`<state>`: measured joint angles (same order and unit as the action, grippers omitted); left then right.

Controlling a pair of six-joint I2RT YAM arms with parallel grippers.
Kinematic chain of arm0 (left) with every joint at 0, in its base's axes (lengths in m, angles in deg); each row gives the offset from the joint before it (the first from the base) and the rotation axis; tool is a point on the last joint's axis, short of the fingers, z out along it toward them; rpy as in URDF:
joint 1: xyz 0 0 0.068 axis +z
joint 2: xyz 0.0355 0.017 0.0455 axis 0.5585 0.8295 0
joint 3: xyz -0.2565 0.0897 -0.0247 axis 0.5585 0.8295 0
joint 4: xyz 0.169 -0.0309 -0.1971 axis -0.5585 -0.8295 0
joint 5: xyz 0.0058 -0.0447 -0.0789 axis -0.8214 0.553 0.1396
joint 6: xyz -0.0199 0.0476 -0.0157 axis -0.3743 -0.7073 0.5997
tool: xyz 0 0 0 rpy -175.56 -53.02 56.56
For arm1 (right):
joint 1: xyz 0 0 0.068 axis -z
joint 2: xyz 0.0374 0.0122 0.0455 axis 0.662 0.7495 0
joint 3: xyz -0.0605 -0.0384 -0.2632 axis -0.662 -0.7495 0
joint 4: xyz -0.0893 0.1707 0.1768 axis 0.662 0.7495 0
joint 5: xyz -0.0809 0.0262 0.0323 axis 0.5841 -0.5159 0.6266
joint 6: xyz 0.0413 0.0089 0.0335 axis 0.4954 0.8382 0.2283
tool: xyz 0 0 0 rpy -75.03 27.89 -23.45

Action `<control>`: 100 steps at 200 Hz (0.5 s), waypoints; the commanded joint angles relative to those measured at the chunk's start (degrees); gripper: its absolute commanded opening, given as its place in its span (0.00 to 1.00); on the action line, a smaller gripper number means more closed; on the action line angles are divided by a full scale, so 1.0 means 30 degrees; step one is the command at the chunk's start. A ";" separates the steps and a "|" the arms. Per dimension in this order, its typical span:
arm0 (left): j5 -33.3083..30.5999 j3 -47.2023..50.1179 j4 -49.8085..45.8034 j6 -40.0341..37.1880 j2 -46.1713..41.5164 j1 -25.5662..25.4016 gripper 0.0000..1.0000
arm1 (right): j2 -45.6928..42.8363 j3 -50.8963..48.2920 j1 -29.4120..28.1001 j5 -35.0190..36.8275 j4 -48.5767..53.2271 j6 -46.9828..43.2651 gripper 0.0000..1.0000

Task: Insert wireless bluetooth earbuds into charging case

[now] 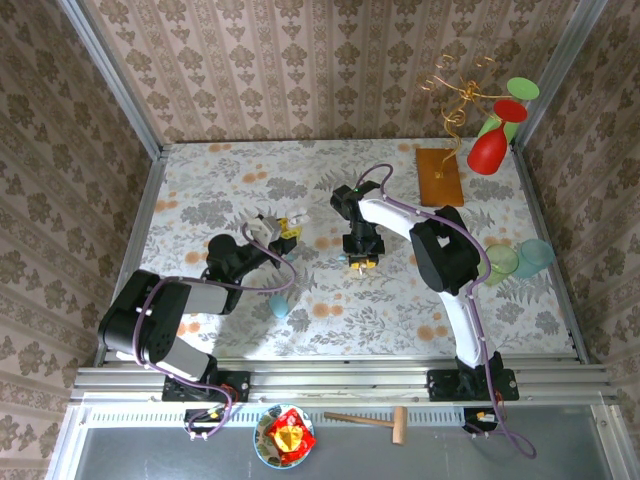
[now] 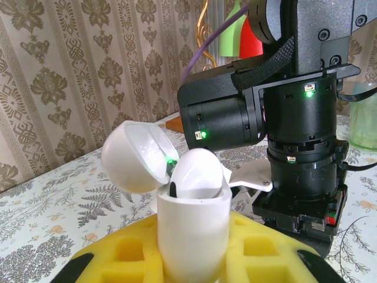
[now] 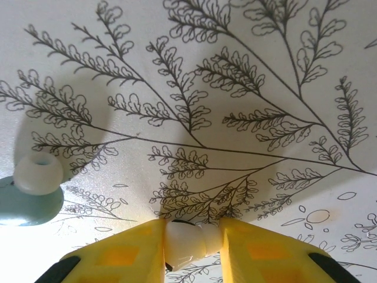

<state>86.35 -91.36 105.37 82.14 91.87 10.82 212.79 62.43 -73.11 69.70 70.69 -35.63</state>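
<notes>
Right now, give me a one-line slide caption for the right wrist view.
Right end effector pinches a white earbud over the floral tablecloth; a pale blue earbud lies nearby.

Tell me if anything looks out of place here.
Nothing looks broken. One pale blue earbud lies loose on the tablecloth, apart from the white earbud pinched in the right gripper and the open case in the left gripper.

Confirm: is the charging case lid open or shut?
Open. The lid is hinged back off the charging case, which stands upright in the left gripper.
</notes>
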 commanded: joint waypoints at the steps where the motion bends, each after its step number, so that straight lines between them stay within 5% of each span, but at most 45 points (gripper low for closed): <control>1: 0.0305 0.0150 0.0447 -0.0321 -0.0385 0.0149 0.00 | -0.0792 -0.0442 0.0047 0.0397 -0.0202 -0.0231 0.28; 100: 0.1633 -0.0165 0.0317 0.0554 -0.0722 -0.0066 0.00 | -0.9144 -0.5455 0.0006 -0.2286 -0.8924 -0.2806 0.26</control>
<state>87.49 -91.36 105.33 82.20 91.87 10.75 190.68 49.06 -73.11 66.46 54.01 -40.64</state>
